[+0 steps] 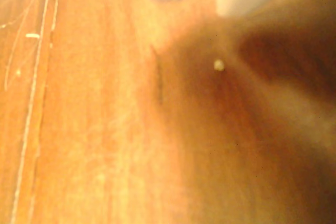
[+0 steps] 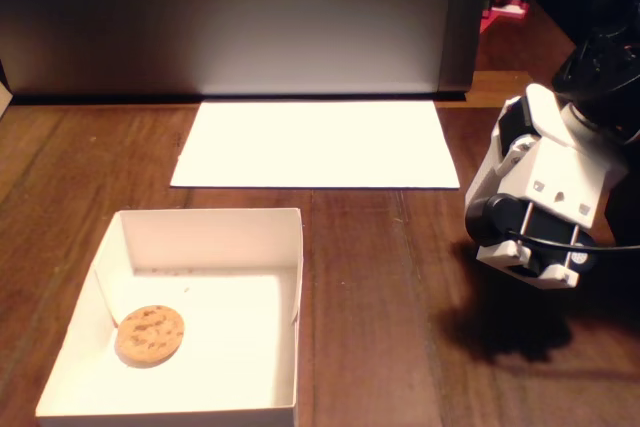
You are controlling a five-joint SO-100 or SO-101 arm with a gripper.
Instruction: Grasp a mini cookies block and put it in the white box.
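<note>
Cookie: the small round golden-brown cookie with dark chocolate specks (image 2: pixel 150 335) lies flat in the lower left of the fixed view; it sits inside the box, close to the left wall, near the front
Box: the shallow square white cardboard box with low walls (image 2: pixel 297 277) fills the lower left of the fixed view; apart from the cookie it looks bare, but for a few tiny crumbs
Job: it looks done, since the cookie is already in the box
Arm: the white and black robot arm (image 2: pixel 545 197) is at the right edge of the fixed view, well apart from the box, with its dark shadow on the wood below it
Claw: the fingers show in both views, and it is empty, but I cannot tell if it is open or closed
Wrist view: only blurry brown wooden table (image 1: pixel 94 129), a tiny pale speck (image 1: pixel 219 65) in the upper middle and the pale fingertips at the top edge; no cookie there
Paper: a flat white sheet of paper (image 2: pixel 315 142) lies in the upper middle of the fixed view, behind the box
How the cookie feels: I think light, stiff and crumbly; a hard squeeze could snap it
Where to hold: gently by two opposite edges
</note>
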